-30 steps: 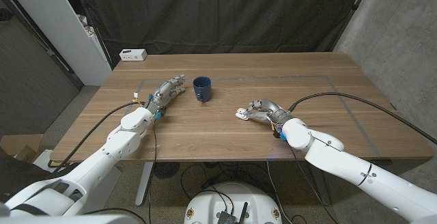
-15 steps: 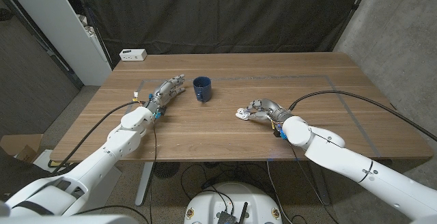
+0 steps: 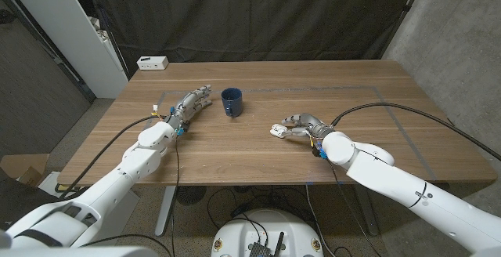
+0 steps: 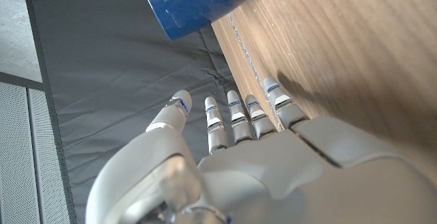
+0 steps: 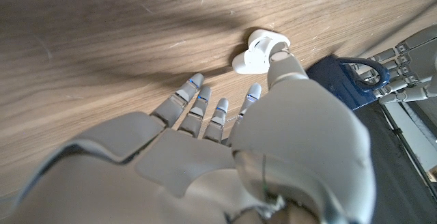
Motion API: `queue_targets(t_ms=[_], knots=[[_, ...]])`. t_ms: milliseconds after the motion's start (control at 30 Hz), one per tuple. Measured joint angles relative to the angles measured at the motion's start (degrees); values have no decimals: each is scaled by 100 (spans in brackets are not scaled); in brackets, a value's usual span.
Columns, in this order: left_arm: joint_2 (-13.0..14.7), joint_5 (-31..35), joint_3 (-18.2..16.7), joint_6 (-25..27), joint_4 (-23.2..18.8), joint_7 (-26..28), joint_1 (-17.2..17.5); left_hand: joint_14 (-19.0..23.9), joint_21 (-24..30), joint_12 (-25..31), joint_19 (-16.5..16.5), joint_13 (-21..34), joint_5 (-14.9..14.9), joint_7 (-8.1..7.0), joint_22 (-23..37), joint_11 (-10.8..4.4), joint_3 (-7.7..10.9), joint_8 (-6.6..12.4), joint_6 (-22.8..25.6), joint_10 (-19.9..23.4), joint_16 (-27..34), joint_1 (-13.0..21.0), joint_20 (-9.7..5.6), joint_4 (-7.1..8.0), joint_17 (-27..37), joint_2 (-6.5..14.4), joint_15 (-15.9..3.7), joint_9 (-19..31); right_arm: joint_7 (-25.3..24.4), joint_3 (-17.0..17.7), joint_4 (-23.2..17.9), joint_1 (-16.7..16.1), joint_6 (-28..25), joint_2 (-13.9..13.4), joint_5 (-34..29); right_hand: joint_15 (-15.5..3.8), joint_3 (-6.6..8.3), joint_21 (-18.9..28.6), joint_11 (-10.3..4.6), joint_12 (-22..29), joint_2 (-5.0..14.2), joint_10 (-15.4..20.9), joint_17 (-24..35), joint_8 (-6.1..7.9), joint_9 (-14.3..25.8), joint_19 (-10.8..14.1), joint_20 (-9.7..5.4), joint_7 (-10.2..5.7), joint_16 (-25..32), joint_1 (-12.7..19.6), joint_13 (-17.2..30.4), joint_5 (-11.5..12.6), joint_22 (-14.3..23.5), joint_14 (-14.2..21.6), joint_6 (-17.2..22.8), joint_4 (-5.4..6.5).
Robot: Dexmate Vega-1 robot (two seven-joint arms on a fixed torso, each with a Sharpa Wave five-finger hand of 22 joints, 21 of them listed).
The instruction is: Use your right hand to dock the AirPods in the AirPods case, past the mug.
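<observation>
A small white AirPods case (image 3: 276, 130) lies on the wooden table (image 3: 368, 108) near its middle. In the right wrist view the case (image 5: 256, 52) looks like two rounded white parts; separate AirPods cannot be made out. My right hand (image 3: 301, 125) sits just right of the case, with its fingers (image 5: 198, 101) stretched out over the wood and its thumb tip (image 5: 280, 60) touching the case. The dark blue mug (image 3: 232, 101) stands upright beyond and left of the case, also seen as the mug (image 5: 341, 80). My left hand (image 3: 192, 103) is open with straight fingers, left of the mug (image 4: 198, 2).
A white box (image 3: 153, 63) sits at the table's far left corner. Faint tape lines (image 3: 376, 91) mark a rectangle on the wood. A white shelf unit (image 3: 63, 22) stands off the table to the left, and a dark curtain hangs behind.
My right forearm has shifted slightly while the hand stays at the case. Left hand, mug and case have not moved.
</observation>
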Motion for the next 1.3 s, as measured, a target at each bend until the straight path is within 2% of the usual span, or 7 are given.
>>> queue_targets(t_ms=[233, 333, 533, 1300], knots=[[-21, 2, 2, -6, 58, -32, -42, 0, 0, 0, 0, 0, 0, 0, 0, 0, 0, 0, 0, 0, 0, 0, 0, 0, 0, 0, 0, 0, -160, -95, 4, 114, -350, 150, 161, 1, 0, 0, 55, 0, -22, -55, 0, 0, -26, -41, 42, 204, -39, -22, -29, 0, -5, -61, -23, 0], [-25, 7, 9, -6, 82, -35, -62, 0, 1, 0, 0, 0, 0, 0, 0, 0, 0, 0, 0, 0, 0, 0, 0, 0, 0, 0, 0, 0, -241, -137, 29, 164, -467, 210, 236, 1, 0, 0, 134, 0, -45, -58, -24, 44, -26, -37, 58, 258, -88, -45, -29, 0, -7, -60, -35, 0], [-37, 13, 23, -6, 134, -46, -105, 0, 1, 0, 0, 0, 0, 0, 0, 0, 0, 0, 0, 0, 0, 0, 0, 0, 0, 0, 0, 0, -342, -221, 85, 259, -610, 279, 361, 1, 0, -1, 173, 0, -68, -19, -25, 67, -53, -26, 67, 350, -89, -68, -29, 25, -14, -60, 56, -1], [-185, 17, 79, 6, 539, -179, -353, 0, 2, 0, 0, 0, 0, 0, 0, 0, 0, 0, 0, 0, 0, 0, 0, 0, 0, 0, 0, 0, -411, -403, 175, 607, -1013, 312, 866, 6, 1, -47, 264, 0, -98, 12, -16, 89, -79, -71, 128, 378, -128, -188, -56, 44, -12, -117, 86, -1]])
